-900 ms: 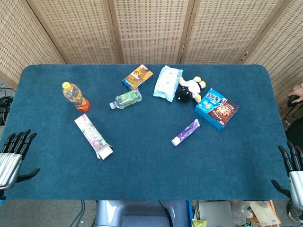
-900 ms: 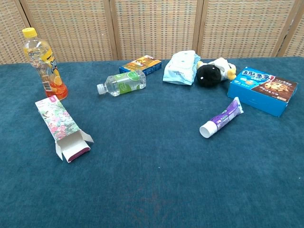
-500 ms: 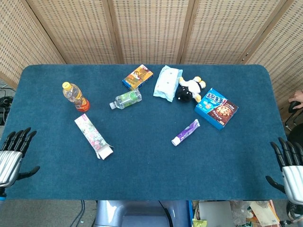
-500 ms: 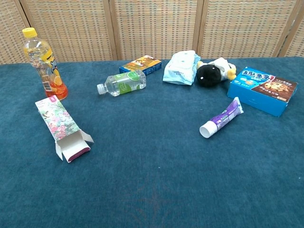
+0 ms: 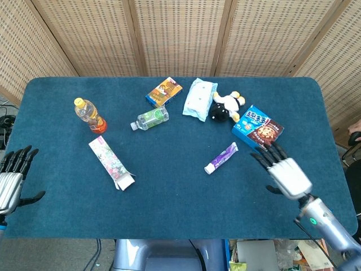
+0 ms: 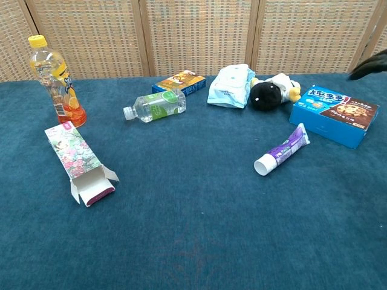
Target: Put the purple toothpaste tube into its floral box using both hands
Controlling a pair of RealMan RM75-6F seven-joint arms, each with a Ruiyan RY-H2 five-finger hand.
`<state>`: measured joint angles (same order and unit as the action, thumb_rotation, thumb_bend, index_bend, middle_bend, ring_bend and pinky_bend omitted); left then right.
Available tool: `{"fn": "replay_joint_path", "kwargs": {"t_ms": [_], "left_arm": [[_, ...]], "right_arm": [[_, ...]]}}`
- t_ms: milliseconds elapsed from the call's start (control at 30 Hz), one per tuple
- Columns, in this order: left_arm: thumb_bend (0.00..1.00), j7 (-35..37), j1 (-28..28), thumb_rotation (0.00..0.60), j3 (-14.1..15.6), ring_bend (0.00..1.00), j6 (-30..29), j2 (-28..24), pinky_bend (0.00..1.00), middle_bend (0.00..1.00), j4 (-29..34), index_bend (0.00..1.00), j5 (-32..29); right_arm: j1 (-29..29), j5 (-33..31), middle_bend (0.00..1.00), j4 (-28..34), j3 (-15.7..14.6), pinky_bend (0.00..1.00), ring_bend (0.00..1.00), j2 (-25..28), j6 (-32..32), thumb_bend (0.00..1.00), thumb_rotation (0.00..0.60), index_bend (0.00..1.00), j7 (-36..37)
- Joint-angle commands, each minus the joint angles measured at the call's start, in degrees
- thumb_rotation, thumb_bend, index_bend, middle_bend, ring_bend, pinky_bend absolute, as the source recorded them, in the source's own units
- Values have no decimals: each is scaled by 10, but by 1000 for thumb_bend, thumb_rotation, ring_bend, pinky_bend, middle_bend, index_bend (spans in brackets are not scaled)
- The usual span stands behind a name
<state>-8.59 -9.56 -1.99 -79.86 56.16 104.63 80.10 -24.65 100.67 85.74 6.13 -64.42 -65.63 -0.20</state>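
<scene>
right hand (image 5: 285,169) nearest the toothpaste tube (image 5: 221,157), spread and empty.

tube flat on the table (image 5: 169,197), just left of that hand, long axis diagonal, cap toward the robot's near-left. floral box (image 5: 110,162) well off to the left, open flaps facing the robot. left hand (image 5: 12,178) at the table's left edge, looks spread and empty, though partly cut off.

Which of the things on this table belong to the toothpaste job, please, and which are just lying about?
For the job:
tube
floral box, near end open
right hand
left hand

Lying about:
orange drink
water bottle
small box
wipes pack
plush toy
cookie box
</scene>
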Motion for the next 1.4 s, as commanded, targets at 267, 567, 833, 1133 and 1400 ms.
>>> {"fn": "replay_joint_path", "kwargs": {"t_ms": [267,567,833,1133,1400], "left_arm": [[198,-8,-15,600,-22,0,32,5,0,0,-8,0,-58],[198,-22,-27,600,-34,0,53,11,0,0,-16,0,-97],[199,-24,-33,600,-39,0,63,12,0,0,-20,0,-114],[198,-22,-36,600,-40,0,69,11,0,0,-22,0,-121],[198,-19,-37,600,-41,0,72,11,0,0,-23,0,-124]], "right_arm": [[-148,42,219,-154,-16,157,91,-125,122,214,600,247,37],[-208,42,235,-245,-36,181,117,-190,153,282,600,256,72],[-232,29,234,-301,-55,181,117,-224,171,284,600,256,76],[-239,8,240,-340,-73,181,117,-238,178,283,600,259,92],[-242,2,348,-359,-89,232,207,-251,176,375,600,369,95]]}}
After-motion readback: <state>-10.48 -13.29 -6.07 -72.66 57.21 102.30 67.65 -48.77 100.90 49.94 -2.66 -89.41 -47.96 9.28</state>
